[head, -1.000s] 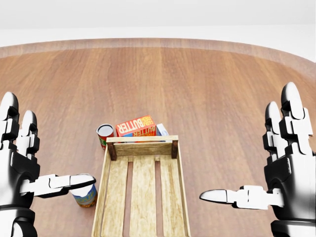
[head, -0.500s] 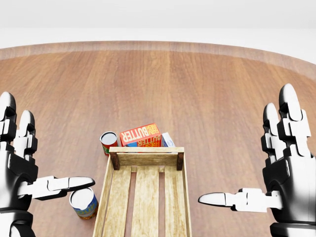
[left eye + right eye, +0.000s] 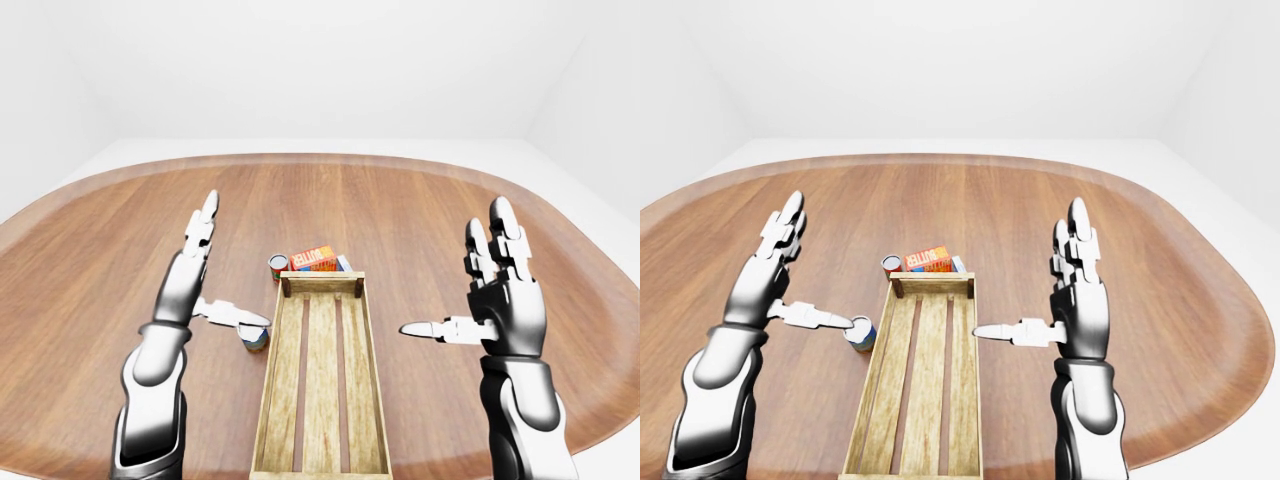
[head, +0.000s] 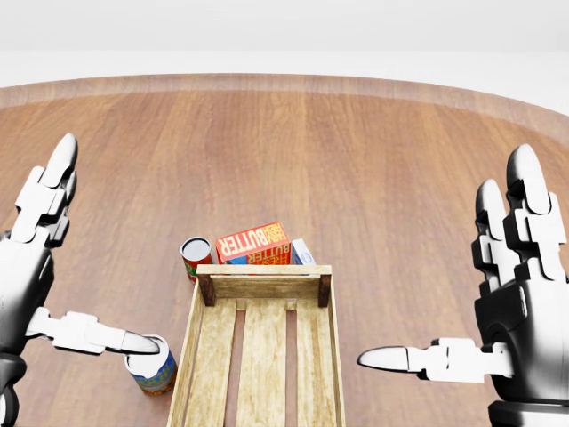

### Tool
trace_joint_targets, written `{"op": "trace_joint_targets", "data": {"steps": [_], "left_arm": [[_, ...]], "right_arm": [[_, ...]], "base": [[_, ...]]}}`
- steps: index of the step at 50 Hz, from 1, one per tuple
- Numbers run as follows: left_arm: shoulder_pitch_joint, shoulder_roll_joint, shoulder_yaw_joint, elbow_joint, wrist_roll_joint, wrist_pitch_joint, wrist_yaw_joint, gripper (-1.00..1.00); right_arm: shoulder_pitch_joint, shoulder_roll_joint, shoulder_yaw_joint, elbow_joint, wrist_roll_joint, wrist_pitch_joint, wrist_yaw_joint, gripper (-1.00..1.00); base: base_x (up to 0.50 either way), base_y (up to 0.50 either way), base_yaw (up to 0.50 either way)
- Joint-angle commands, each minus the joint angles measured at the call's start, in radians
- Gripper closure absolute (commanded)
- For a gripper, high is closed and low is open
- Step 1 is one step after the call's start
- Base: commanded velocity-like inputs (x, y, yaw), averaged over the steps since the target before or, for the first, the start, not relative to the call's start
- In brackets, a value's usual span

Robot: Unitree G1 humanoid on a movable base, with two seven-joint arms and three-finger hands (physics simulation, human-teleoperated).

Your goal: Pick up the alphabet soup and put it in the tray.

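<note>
Left hand [image 4: 36,267] open, fingers spread upward, thumb tip right over the top of the nearer can [image 4: 151,363], which stands upright beside the tray's [image 4: 191,356] left wall. Right hand [image 4: 511,320] also open, holding nothing, well off to the tray's right. A second, red can [image 4: 195,255] sits past the left thumb, next to a butter box [image 4: 254,243] at the tray's top end. Which can is the alphabet soup cannot be read. Risk: grabbing the wrong can, or the thumb tipping the nearer can against the tray wall since the fingers aren't around it yet.
</note>
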Motion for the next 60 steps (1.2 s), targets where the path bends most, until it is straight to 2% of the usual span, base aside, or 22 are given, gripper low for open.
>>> {"op": "trace_joint_targets", "data": {"steps": [1, 3, 4, 5, 6, 7, 11, 14, 15, 16, 17, 18, 20, 30, 38, 41, 44, 49, 54, 57, 59, 60], "left_arm": [[-0.103, 0.118, 0.033, 0.164, 0.327, 0.000, -0.209, -1.00], [-0.113, 0.133, 0.034, 0.229, 0.342, 0.000, -0.254, -1.00], [-0.117, 0.135, 0.042, 0.242, 0.321, 0.000, -0.334, -1.00], [-0.130, 0.138, 0.046, 0.270, 0.339, 0.000, -0.344, -1.00], [-0.159, 0.164, 0.040, 0.373, 0.396, 0.000, -0.280, -1.00], [-0.165, 0.177, 0.034, 0.417, 0.419, 0.000, -0.282, -1.00], [-0.197, 0.192, 0.024, 0.542, 0.462, 0.000, -0.307, -1.00], [-0.214, 0.188, 0.033, 0.579, 0.436, 0.000, -0.377, -1.00], [-0.248, 0.201, 0.024, 0.663, 0.473, 0.000, -0.311, -1.00], [-0.253, 0.208, 0.018, 0.692, 0.484, 0.000, -0.294, -1.00], [-0.255, 0.215, 0.008, 0.736, 0.491, -0.018, -0.288, -1.00], [-0.260, 0.216, 0.007, 0.747, 0.484, -0.013, -0.317, -1.00], [-0.281, 0.217, 0.001, 0.793, 0.498, 0.000, -0.307, -1.00], [-0.296, 0.213, -0.027, 0.835, 0.541, 0.000, -0.362, -1.00], [-0.282, 0.188, -0.067, 0.836, 0.602, -0.032, -0.350, -1.00], [-0.254, 0.170, -0.088, 0.836, 0.663, -0.065, -0.310, -1.00], [-0.254, 0.154, -0.081, 0.806, 0.671, -0.049, -0.339, -1.00], [-0.295, 0.141, -0.092, 0.855, 0.681, -0.044, -0.314, -1.00], [-0.288, 0.127, -0.119, 0.891, 0.719, -0.061, -0.286, -1.00], [-0.317, 0.120, -0.123, 0.924, 0.730, -0.048, -0.262, -1.00], [-0.338, 0.109, -0.129, 0.943, 0.748, 0.000, -0.252, -1.00], [-0.343, 0.108, -0.133, 0.949, 0.756, 0.000, -0.249, -1.00]], "right_arm": [[-0.004, 0.000, 0.012, -0.019, -0.002, 0.000, -0.001, -1.00], [-0.002, 0.002, 0.004, -0.031, 0.007, 0.000, -0.001, -1.00], [0.000, 0.001, 0.000, -0.041, 0.013, 0.000, 0.000, -1.00], [0.000, 0.001, -0.003, -0.046, 0.015, 0.000, 0.000, -1.00], [0.003, 0.000, -0.006, -0.059, 0.016, 0.000, 0.001, -1.00], [0.004, 0.001, -0.007, -0.062, 0.016, 0.000, 0.002, -1.00], [0.007, 0.004, 0.000, -0.056, 0.015, 0.000, 0.005, -1.00], [0.002, 0.003, -0.002, -0.062, 0.018, 0.000, 0.003, -1.00], [0.002, 0.003, -0.001, -0.067, 0.019, 0.000, 0.003, -1.00], [0.003, 0.003, -0.001, -0.068, 0.018, 0.000, 0.003, -1.00], [0.008, 0.004, -0.001, -0.071, 0.020, 0.000, 0.004, -1.00], [0.010, 0.004, -0.002, -0.071, 0.020, 0.000, 0.005, -1.00], [0.012, 0.004, -0.007, -0.072, 0.023, 0.000, 0.005, -1.00], [0.026, 0.008, -0.012, -0.082, 0.020, 0.000, 0.008, -1.00], [0.027, 0.010, -0.017, -0.081, 0.024, 0.000, 0.007, -1.00], [0.036, 0.011, -0.019, -0.070, 0.023, 0.000, 0.010, -1.00], [0.037, 0.012, -0.020, -0.066, 0.024, 0.000, 0.010, -1.00], [0.032, 0.011, -0.017, -0.058, 0.025, 0.000, 0.010, -1.00], [0.039, 0.010, -0.026, -0.061, 0.029, 0.000, 0.015, -1.00], [0.041, 0.013, -0.029, -0.048, 0.030, 0.000, 0.016, -1.00], [0.042, 0.014, -0.024, -0.044, 0.028, 0.000, 0.015, -1.00], [0.041, 0.013, -0.024, -0.046, 0.029, 0.000, 0.016, -1.00]], "base": [[0.00, 0.00, 0.00], [0.00, 0.00, 0.00], [0.00, 0.00, 0.00], [0.00, 0.00, 0.00], [0.00, 0.00, 0.00], [0.00, 0.00, 0.00], [0.00, 0.00, 0.00], [0.00, 0.00, 0.00], [0.00, 0.00, 0.00], [0.00, 0.00, 0.00], [0.00, 0.00, 0.00], [0.00, 0.00, 0.00], [0.00, 0.00, 0.00], [0.00, 0.00, 0.00], [0.00, 0.00, 0.00], [0.00, 0.00, 0.00], [0.00, 0.00, 0.00], [0.00, 0.00, 0.00], [0.00, 0.00, 0.00], [0.00, 0.00, 0.00], [0.00, 0.00, 0.00], [0.00, 0.00, 0.00]]}}
